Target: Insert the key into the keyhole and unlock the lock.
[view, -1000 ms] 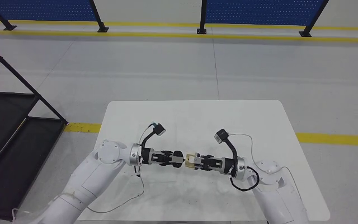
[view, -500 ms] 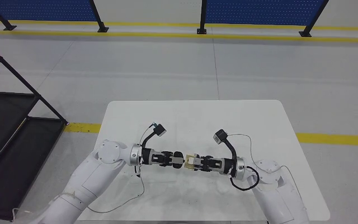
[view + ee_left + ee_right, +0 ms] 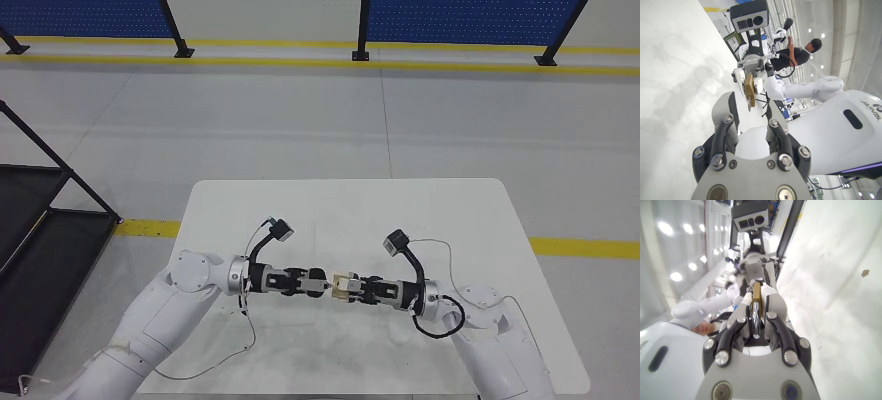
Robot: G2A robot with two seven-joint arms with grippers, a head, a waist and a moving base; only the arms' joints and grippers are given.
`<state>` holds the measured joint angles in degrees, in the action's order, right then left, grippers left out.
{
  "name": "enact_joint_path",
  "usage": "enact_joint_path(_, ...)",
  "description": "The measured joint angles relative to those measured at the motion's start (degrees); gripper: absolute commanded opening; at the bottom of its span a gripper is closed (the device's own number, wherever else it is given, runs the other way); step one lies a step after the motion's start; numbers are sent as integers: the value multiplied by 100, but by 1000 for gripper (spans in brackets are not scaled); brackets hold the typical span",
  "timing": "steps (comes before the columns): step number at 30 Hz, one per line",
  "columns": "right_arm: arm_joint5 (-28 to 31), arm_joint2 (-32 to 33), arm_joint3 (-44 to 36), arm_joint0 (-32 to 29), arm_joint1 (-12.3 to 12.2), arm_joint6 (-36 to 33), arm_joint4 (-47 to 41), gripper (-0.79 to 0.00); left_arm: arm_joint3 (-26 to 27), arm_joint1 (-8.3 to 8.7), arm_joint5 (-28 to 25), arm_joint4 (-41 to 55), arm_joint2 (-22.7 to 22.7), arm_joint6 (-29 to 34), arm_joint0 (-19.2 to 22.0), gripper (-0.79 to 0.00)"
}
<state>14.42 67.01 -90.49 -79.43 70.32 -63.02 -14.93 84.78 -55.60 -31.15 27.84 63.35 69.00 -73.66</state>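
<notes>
Above the white table point(image 3: 400, 210) my two arms face each other. My right gripper point(image 3: 354, 290) point(image 3: 756, 290) is shut on a brass padlock point(image 3: 343, 288) point(image 3: 756, 292), whose silver shackle point(image 3: 755, 321) points back toward the wrist. In the left wrist view the padlock point(image 3: 750, 89) hangs in that far gripper, and a silver key point(image 3: 749, 106) sticks out of its near end. My left gripper point(image 3: 321, 284) point(image 3: 751, 99) is open just short of the lock. Its fingertips stand on either side of the key's head, and contact cannot be judged.
A black metal rack point(image 3: 40, 240) stands on the floor left of the table. Blue barriers point(image 3: 460, 20) line the far side of the room. A small brown speck point(image 3: 865, 273) lies on the tabletop.
My left gripper has opened. The padlock stays in my right gripper, nearly where it was.
</notes>
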Motion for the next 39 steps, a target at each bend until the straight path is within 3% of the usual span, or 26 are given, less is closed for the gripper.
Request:
enact_joint_path(2,16,2,5,-1,-11,30,-19,-785,-9,11,-13,23,51,-1,-35,-160)
enact_joint_path(3,19,1,9,1,-15,40,-23,-785,-14,15,-21,31,68,-2,-49,-274)
enact_joint_path(7,18,-17,26,14,-33,70,-34,-785,-23,24,-37,65,108,8,-90,-416)
enact_joint_path(10,3,-38,51,32,-45,101,-34,-785,-17,25,-42,62,111,7,-102,-465)
enact_joint_path(18,-49,-93,109,72,-75,200,-42,-785,-7,17,-33,-70,87,-77,-86,-566)
enact_joint_path(22,-60,-120,120,91,-88,234,-36,-785,-18,12,-26,-74,70,-87,-74,-551)
enact_joint_path(39,7,-206,57,100,-159,291,-12,-785,-102,-24,14,-73,-42,-103,21,-646)
